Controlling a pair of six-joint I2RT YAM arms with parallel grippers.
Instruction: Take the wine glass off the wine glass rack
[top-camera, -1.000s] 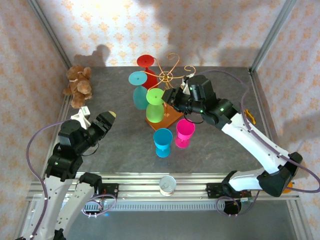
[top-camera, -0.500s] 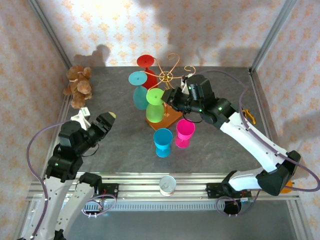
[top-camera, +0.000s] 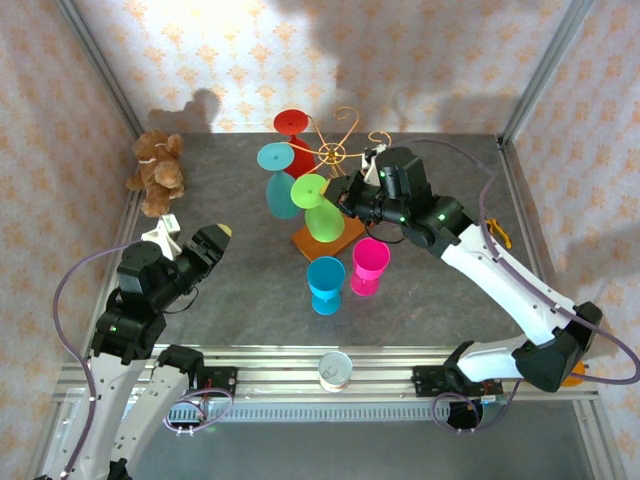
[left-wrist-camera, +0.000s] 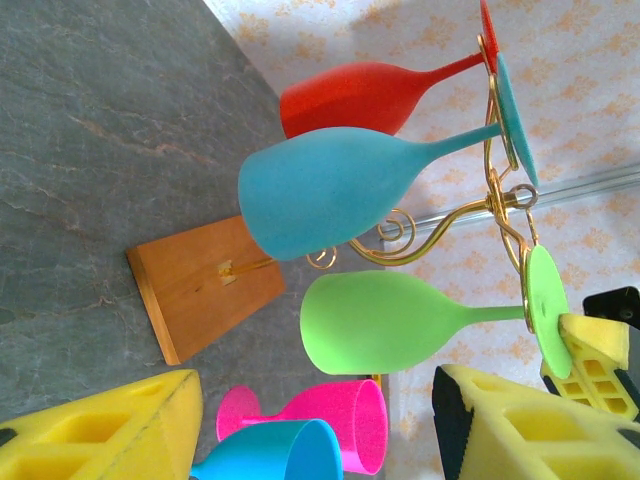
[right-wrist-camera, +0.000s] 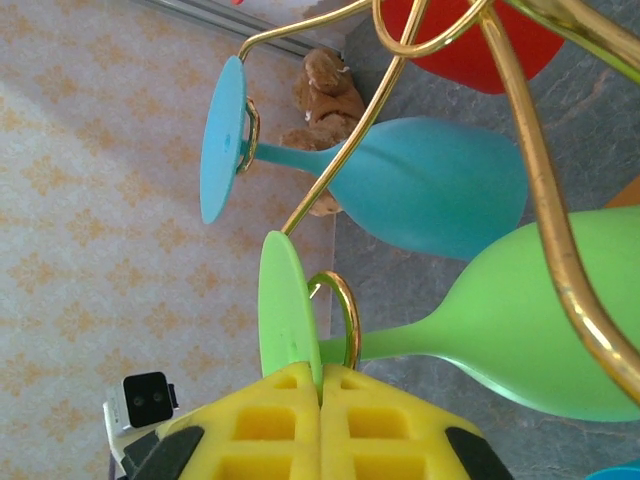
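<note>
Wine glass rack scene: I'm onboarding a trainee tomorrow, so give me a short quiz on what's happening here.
1. True or false: the right gripper is shut on the green glass by its foot.
2. Which glasses stand upright on the table? A) red and teal B) blue glass and pink glass C) none
3. How many glasses hang on the wine glass rack?
Key: 1 true; 2 B; 3 three.

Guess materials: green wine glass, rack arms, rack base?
The green wine glass: opaque, matte, finely grainy, no glare; probably plastic. The rack arms: polished gold-coloured metal wire, sharp highlights. The base: orange-brown wood, smooth, faint grain; maybe veneer.
</note>
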